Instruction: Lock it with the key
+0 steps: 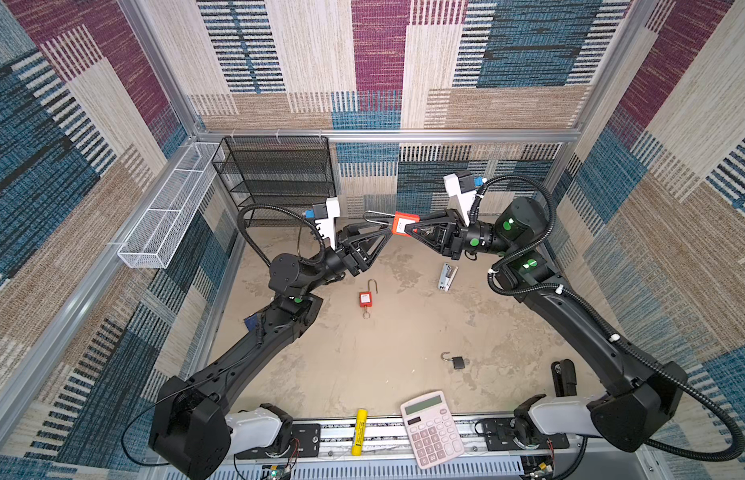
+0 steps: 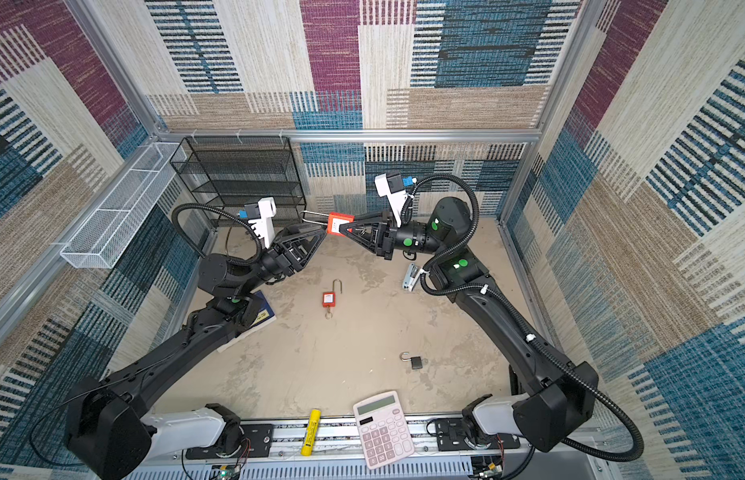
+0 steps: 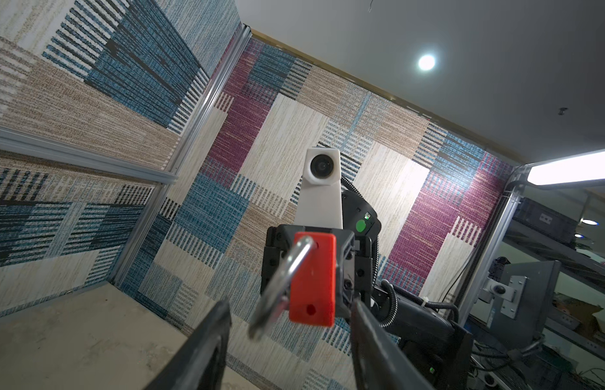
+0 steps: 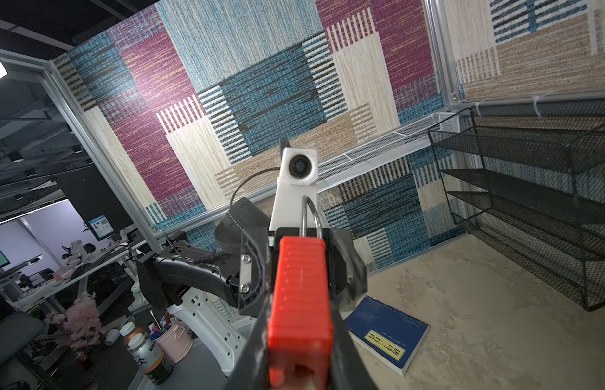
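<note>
My right gripper holds a red padlock in the air over the back of the table, shut on its body. The steel shackle is swung open and points left. My left gripper faces the lock's shackle end, open, with its fingers on either side and short of the red body. A second red padlock lies mid-table with its shackle open and a key with a ring in its bottom. I see a key in the held lock.
A black open padlock, a stapler, a pink calculator and a yellow tube lie about. A blue book lies under the left arm. A black mesh shelf and a white basket stand at the back left.
</note>
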You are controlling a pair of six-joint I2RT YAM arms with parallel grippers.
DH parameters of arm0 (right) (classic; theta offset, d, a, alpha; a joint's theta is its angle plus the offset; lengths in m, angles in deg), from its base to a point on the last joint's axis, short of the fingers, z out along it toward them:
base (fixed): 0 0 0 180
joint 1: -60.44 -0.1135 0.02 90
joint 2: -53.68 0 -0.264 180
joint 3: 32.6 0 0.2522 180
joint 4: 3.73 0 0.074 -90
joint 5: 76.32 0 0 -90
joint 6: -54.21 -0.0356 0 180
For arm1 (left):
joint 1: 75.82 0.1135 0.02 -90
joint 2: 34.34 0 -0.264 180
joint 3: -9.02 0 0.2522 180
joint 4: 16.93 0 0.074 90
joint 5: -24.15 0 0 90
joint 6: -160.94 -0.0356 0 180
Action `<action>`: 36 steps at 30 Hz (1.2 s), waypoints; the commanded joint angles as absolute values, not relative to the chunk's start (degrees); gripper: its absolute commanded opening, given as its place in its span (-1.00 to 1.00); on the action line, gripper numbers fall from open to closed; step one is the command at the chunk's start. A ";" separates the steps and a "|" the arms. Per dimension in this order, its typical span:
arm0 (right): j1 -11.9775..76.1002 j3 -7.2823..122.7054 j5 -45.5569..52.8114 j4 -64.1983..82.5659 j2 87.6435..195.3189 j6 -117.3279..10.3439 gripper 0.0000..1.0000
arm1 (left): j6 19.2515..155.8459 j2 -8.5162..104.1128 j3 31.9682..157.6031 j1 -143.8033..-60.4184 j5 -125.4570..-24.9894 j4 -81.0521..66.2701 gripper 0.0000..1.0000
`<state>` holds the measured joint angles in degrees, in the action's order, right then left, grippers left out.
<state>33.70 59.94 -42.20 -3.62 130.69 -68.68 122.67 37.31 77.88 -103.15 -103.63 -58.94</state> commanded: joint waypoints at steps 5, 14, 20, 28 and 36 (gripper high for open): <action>34.10 60.83 -42.82 -2.80 130.28 -68.20 -0.97 | 119.67 33.89 76.50 -101.27 -101.80 -57.67 0.15; 34.17 60.96 -43.77 -2.19 130.15 -68.01 -0.98 | 124.88 36.42 75.96 -100.48 -100.49 -64.62 0.13; 34.43 60.89 -43.62 0.01 130.01 -66.56 -0.99 | 127.75 38.47 78.09 -100.43 -101.79 -67.99 0.04; 34.87 60.21 -42.22 -1.08 129.55 -66.63 -0.99 | 128.07 38.32 78.07 -100.43 -101.44 -67.05 -0.45; 35.04 61.13 -42.90 -0.51 130.08 -66.19 -0.99 | 125.60 36.88 78.30 -100.42 -102.03 -63.16 -1.00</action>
